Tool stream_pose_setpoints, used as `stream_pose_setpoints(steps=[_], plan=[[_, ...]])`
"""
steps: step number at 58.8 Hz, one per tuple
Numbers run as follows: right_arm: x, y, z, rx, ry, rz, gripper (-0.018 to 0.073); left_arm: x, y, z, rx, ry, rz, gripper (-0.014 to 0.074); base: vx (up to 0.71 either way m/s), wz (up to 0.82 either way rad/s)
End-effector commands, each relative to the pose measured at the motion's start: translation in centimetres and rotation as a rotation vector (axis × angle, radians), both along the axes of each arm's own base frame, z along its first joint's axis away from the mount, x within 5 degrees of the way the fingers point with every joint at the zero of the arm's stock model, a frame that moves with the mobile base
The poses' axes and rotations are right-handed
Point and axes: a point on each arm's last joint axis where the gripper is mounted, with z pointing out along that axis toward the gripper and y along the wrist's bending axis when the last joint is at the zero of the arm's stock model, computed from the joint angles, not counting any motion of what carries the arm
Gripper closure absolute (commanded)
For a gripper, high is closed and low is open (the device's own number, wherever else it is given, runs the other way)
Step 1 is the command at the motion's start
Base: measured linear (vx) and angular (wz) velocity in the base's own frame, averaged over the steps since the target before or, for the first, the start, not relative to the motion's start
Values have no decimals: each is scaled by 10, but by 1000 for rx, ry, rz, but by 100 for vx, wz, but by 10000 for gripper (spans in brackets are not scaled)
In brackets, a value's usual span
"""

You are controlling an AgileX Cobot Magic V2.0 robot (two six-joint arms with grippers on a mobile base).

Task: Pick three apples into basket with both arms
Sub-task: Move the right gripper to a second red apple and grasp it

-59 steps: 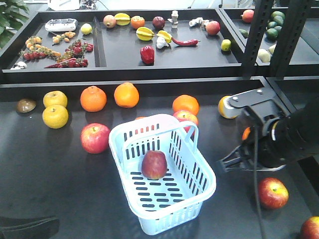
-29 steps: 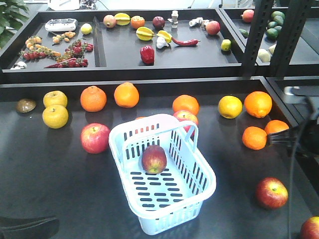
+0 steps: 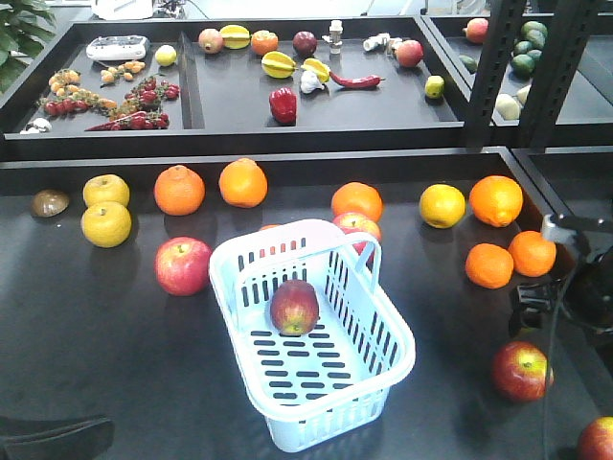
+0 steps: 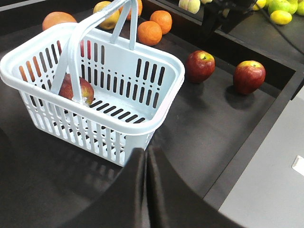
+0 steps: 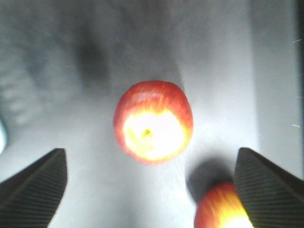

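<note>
> Right pincer (image 5: 152, 190), what's it at?

Spread wide and holding nothing. One apple (image 5: 153, 121) lies on the worktop (image 5: 218, 71) centred between the tips, a bit beyond them, untouched. Second apple (image 5: 221, 206) sits just beside the right tip.

> And the left pincer (image 4: 145, 156)?

Tips pressed together, empty, near side of the basket (image 4: 156, 102). Third apple (image 4: 76, 90) is inside it.

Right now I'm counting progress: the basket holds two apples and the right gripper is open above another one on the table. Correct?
Not quite. The basket holds one apple, not two, as the front-facing view shows. The rest stands: the right gripper is open above another apple on the table.
</note>
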Motion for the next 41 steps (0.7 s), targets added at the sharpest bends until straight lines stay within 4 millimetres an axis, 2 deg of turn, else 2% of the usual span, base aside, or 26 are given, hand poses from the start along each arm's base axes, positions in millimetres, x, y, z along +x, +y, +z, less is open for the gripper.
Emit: stream_pose_setpoints(steps=[1, 41], plan=[[10, -4, 8, -20, -72, 2, -155, 3, 0, 10, -45, -33, 34, 603, 0, 0], [22, -5, -41, -8, -5, 27, -102, 4, 0, 10, -45, -34, 34, 603, 0, 0]])
